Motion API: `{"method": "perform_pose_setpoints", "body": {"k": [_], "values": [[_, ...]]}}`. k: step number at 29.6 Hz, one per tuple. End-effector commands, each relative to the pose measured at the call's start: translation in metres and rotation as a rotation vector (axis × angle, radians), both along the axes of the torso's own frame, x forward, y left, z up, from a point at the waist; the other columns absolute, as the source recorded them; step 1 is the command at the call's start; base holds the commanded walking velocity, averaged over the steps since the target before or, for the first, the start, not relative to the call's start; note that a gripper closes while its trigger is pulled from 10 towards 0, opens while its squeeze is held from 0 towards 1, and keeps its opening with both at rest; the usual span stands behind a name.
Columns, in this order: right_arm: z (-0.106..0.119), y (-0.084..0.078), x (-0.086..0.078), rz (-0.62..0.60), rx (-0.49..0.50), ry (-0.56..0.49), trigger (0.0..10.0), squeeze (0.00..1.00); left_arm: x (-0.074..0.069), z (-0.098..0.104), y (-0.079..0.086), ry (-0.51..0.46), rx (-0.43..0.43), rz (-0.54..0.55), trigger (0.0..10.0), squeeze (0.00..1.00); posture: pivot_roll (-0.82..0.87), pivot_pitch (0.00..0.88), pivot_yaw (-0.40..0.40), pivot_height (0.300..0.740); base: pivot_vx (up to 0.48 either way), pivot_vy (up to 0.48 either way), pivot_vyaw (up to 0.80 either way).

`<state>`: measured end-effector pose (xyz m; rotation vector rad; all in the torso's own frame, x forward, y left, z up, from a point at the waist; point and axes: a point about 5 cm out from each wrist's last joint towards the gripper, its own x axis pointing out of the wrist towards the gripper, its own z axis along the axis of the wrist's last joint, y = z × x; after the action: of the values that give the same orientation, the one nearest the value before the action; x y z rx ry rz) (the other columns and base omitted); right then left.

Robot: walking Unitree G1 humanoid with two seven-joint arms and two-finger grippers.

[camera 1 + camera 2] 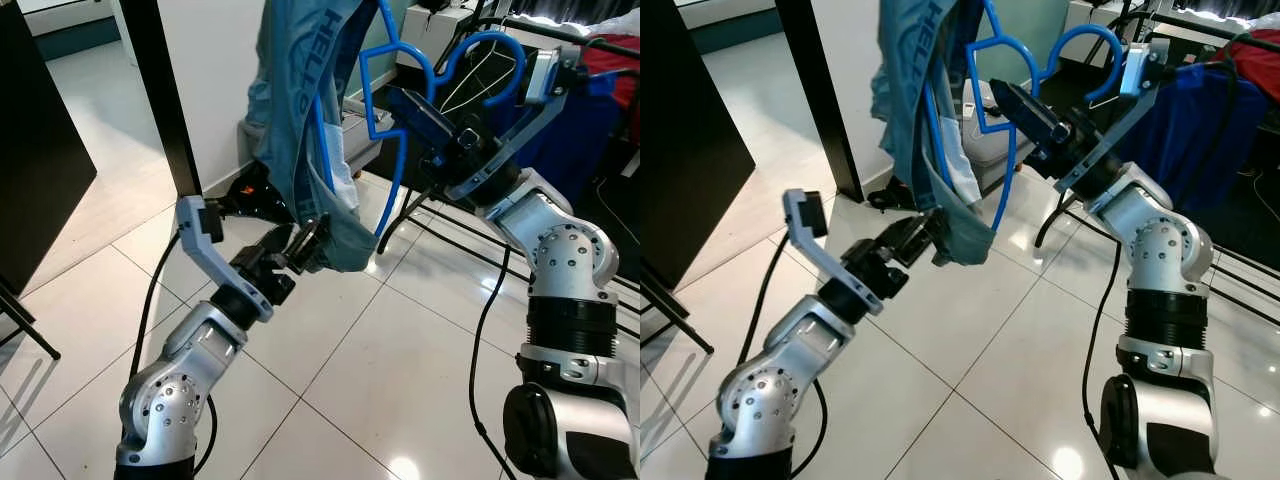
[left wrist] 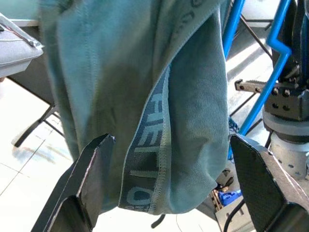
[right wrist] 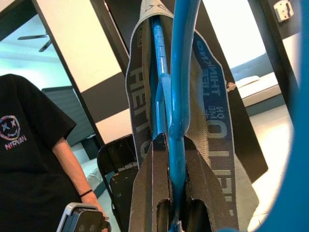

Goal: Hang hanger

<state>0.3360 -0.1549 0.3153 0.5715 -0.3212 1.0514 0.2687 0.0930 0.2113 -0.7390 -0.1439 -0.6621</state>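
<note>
Blue hanger (image 1: 385, 110) — clamped in right gripper (image 1: 400, 100).

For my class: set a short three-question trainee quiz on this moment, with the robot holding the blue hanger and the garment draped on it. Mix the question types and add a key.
1. True or false: the right gripper is shut on the blue hanger.
2. Multiple choice: the left gripper is (a) clamped on the hanger's hook, (b) open around the lower end of the light blue garment, (c) resting on the floor.
3. Fill in: in the right wrist view, a person in a ___ T-shirt stands behind the hanger.

Key: 1 true; 2 b; 3 black.
</note>
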Motion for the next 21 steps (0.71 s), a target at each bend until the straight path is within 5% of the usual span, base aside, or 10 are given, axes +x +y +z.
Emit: {"method": "perform_pose_setpoints", "body": {"k": [1, 8, 21], "values": [[0.005, 0.004, -0.004, 0.027, 0.003, -0.025, 10.0, 0.00, -0.001, -0.004, -0.002, -0.003, 0.025, 0.002, 10.0, 0.00, -0.06, 0.081, -0.044, 0.740, 0.000, 0.000, 0.00], [0.005, 0.002, -0.006, 0.029, 0.004, -0.026, 10.0, 0.00, 0.001, -0.009, 0.001, -0.039, 0.141, 0.055, 10.0, 0.00, -0.06, 0.083, -0.043, 0.740, 0.000, 0.000, 0.00], [0.005, 0.003, -0.006, 0.028, 0.009, -0.026, 10.0, 0.00, 0.005, -0.007, 0.008, -0.044, 0.106, 0.111, 10.0, 0.00, -0.06, 0.083, -0.041, 0.740, 0.000, 0.000, 0.00]]}}
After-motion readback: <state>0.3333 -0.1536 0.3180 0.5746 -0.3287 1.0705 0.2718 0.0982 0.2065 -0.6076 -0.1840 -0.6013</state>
